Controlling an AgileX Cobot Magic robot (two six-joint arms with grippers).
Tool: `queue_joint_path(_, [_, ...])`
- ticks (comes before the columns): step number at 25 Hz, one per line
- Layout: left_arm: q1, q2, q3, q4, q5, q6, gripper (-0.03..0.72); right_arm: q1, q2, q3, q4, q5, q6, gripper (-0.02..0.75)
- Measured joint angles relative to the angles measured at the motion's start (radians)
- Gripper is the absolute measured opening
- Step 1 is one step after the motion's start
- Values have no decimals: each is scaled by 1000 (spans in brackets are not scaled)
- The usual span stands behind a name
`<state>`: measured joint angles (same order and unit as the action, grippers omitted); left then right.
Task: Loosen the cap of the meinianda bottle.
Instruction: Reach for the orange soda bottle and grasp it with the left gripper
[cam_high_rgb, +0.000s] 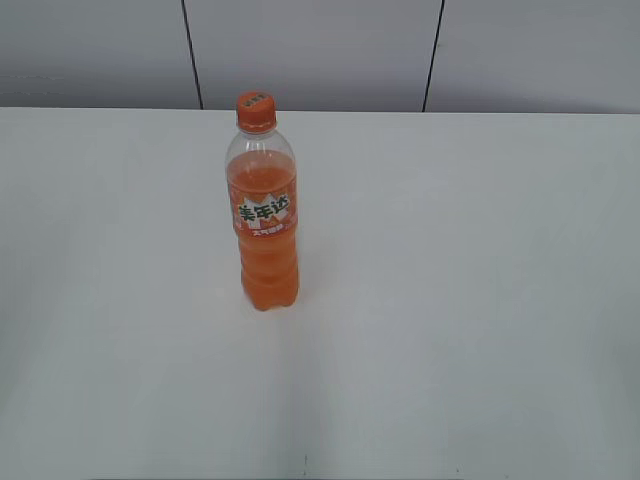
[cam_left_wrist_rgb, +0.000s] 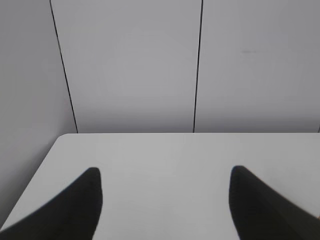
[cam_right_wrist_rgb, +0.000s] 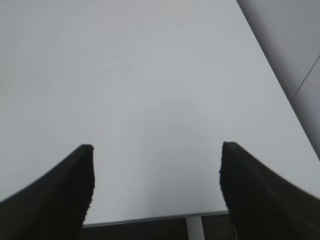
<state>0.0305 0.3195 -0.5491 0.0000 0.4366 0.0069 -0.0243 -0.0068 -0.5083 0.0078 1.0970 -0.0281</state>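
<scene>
Meinianda bottle (cam_high_rgb: 263, 215) is standing upright mid-table (cam_high_rgb: 480, 300), cap (cam_high_rgb: 255, 110) still seated on it. Left gripper (cam_left_wrist_rgb: 165, 192) and right gripper (cam_right_wrist_rgb: 156, 175) are both hanging wide, holding nothing, each seeing bare table and wall. Neither is appearing near the bottle in the exterior view. Risk: tall narrow bottle tipping if the cap gets twisted without the body clamped first.

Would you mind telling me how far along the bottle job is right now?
Nothing looks done yet. The bottle stands upright on the table with its orange cap seated on the neck, and no arm is near it in the exterior view. Nothing is in hand: the left gripper and right gripper are open and empty over bare table. Holding the bottle and twisting the cap remain.
</scene>
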Motion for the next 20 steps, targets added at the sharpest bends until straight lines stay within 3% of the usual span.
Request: queue_joint_path(20, [0,248,0,0,-288,0,447,0,0,0,0,0,0,585])
